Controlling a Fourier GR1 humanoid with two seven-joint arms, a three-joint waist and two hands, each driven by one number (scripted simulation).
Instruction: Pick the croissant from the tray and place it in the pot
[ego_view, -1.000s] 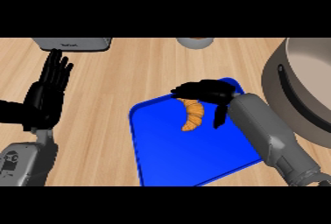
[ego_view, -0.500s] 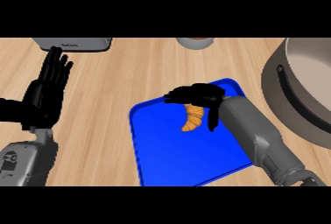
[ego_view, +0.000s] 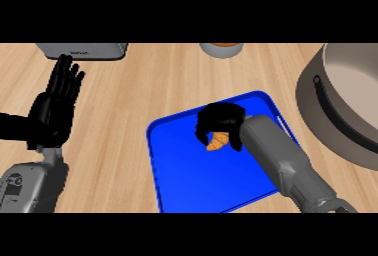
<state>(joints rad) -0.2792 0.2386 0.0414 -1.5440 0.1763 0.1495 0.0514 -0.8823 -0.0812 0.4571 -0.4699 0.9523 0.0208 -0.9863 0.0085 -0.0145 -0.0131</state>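
A golden-brown croissant (ego_view: 216, 143) lies on the blue tray (ego_view: 199, 175) in the middle of the head view. My right hand (ego_view: 219, 120) is directly over it with fingers curled down round it, hiding most of the pastry; only its lower tip shows. The grey pot (ego_view: 341, 105) stands at the right edge, its dark handle facing the tray. My left hand (ego_view: 53, 107) rests open at the left, fingers up, well away from the tray.
A grey appliance (ego_view: 81, 50) sits at the back left of the wooden counter. A small round container (ego_view: 221, 48) stands at the back centre. Bare wood lies between the left hand and the tray.
My right hand has come down over the croissant and its fingers have curled round it, so most of the pastry is now covered. The left hand has not moved.
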